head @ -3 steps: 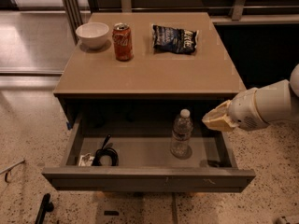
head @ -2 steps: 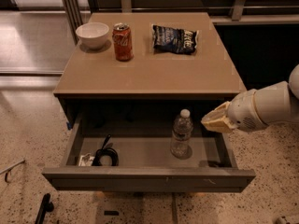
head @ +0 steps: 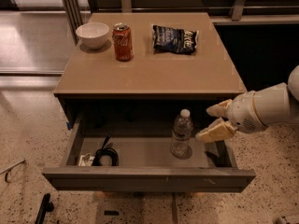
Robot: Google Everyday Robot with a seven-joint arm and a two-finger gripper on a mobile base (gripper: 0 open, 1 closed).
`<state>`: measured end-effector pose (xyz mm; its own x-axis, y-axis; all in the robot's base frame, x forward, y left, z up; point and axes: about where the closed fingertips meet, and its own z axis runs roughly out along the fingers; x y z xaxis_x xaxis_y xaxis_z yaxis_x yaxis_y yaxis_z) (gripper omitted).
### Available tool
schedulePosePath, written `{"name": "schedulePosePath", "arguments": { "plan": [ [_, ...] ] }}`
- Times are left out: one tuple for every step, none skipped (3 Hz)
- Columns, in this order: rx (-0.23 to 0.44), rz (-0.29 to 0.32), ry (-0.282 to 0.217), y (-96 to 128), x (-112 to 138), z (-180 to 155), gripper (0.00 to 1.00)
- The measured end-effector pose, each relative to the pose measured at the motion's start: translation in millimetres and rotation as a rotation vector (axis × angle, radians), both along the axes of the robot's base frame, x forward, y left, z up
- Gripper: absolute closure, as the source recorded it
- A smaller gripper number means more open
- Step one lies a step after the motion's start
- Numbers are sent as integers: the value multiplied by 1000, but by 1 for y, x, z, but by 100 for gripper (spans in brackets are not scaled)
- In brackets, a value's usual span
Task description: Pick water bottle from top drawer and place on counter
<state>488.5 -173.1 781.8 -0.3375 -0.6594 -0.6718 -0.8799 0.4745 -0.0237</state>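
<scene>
I have the gripper (head: 204,123) over the right end of the open top drawer (head: 149,177). Its fingers (head: 216,132) are spread apart with nothing between them. The water bottle (head: 181,133) stands upright on the drawer floor just left of the fingertips, with a slight gap showing. On the tabletop (head: 140,73), beyond and left of the fingers: soda can (head: 123,42), white bowl (head: 93,34), chip bag (head: 175,38). Black cable (head: 106,155) lies in the drawer well to their left.

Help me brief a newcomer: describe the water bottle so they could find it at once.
Find the tan counter; beneath it the top drawer is pulled open. The water bottle stands upright right of centre, just left of the open gripper. It is clear with a white cap, unlike the black cord at the drawer's left.
</scene>
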Motion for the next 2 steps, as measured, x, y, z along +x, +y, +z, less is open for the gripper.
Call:
{"name": "schedulePosePath", "arguments": {
  "plan": [
    [10,18,14,8,-1,-9,37],
    [25,31,24,16,-1,-17,36]
  ]
}}
